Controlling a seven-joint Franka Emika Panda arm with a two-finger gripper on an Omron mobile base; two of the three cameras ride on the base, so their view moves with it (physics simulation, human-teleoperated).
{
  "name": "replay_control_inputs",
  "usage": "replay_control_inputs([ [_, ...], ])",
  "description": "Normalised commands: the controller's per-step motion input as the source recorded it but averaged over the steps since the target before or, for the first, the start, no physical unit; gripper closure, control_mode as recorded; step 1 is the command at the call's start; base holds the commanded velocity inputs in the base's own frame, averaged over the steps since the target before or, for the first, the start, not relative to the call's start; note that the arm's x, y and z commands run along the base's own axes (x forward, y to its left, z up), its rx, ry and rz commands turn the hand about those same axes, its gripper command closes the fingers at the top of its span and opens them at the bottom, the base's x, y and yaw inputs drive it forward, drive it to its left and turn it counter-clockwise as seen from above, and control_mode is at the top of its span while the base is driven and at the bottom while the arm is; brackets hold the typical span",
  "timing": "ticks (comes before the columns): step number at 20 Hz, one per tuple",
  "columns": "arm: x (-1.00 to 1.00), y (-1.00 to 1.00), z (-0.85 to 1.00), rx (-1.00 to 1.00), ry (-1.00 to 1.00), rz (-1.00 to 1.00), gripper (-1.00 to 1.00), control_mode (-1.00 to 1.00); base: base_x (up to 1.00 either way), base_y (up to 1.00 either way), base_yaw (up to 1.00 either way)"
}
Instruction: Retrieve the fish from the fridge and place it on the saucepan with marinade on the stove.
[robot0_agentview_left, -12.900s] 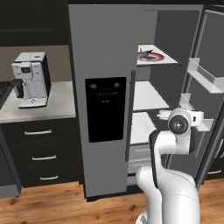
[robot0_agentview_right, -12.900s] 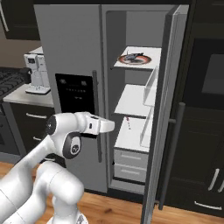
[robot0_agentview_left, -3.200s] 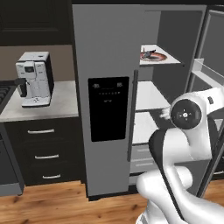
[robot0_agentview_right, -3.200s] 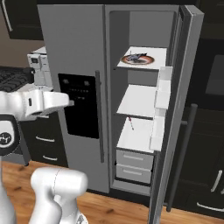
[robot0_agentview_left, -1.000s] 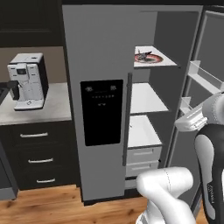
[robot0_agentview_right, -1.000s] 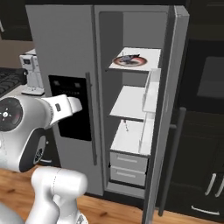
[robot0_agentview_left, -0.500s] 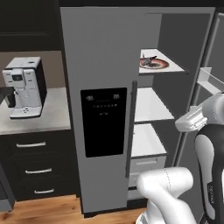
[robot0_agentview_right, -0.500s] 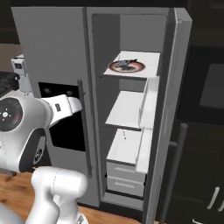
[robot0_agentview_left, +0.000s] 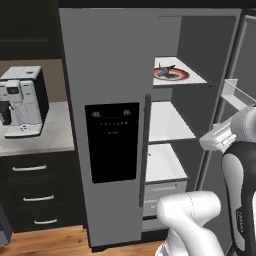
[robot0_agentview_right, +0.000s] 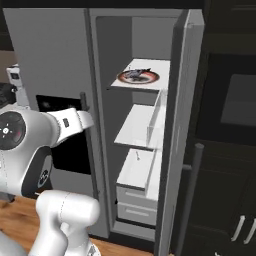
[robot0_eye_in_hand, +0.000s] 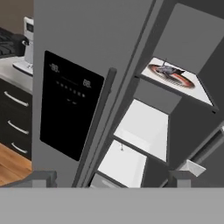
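**Hand view: fridge door open, fish up on the top shelf**

Hand view, looking straight at the fridge (robot0_eye_in_hand: 87, 52) with its right door swung open. Up on the top white shelf (robot0_eye_in_hand: 192, 89), a round red-rimmed plate (robot0_eye_in_hand: 173, 75), and lying on it the small dark grey fish (robot0_eye_in_hand: 169, 70). Below that, two more white shelves, the upper one bare, a small thin item on the lower. Gripper (robot0_eye_in_hand: 111, 178) low in frame, fingertips (robot0_eye_in_hand: 43, 178) set wide apart, nothing between them, well short of the shelves.

Left base view: same fridge (robot0_agentview_left: 110, 65), closed left door carrying the black dispenser panel (robot0_agentview_left: 112, 141) and a long vertical handle (robot0_agentview_left: 145, 150). Fish (robot0_agentview_left: 167, 69) on the plate (robot0_agentview_left: 172, 74), top shelf, well above the arm's wrist at right. Drawers at the bottom of the open compartment. Off to the left, a white coffee machine (robot0_agentview_left: 22, 101) standing on a grey counter (robot0_agentview_left: 45, 137) over dark drawers.

Right base view: open door (robot0_agentview_right: 177, 130) seen edge-on, fish (robot0_agentview_right: 135, 73) and plate (robot0_agentview_right: 138, 77) sitting on the top shelf inside the fridge (robot0_agentview_right: 55, 55). White arm low at left, forearm pointing toward the fridge front, well apart from the fish.
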Motion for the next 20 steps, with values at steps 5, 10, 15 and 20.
replay_control_inputs([
  [5, 0.00, 0.00, 0.00, 0.00, 0.00, 0.00, -1.00, 1.00, 0.02, -0.38, 0.00],
  [10, 0.00, 0.00, 0.00, 0.00, 0.00, 0.00, -1.00, 1.00, 0.24, -0.13, 0.00],
  [15, 0.00, 0.00, 0.00, 0.00, 0.00, 0.00, -1.00, 1.00, 0.50, 0.00, 0.00],
  [20, 0.00, 0.00, 0.00, 0.00, 0.00, 0.00, -1.00, 1.00, 0.52, -0.05, 0.00],
])
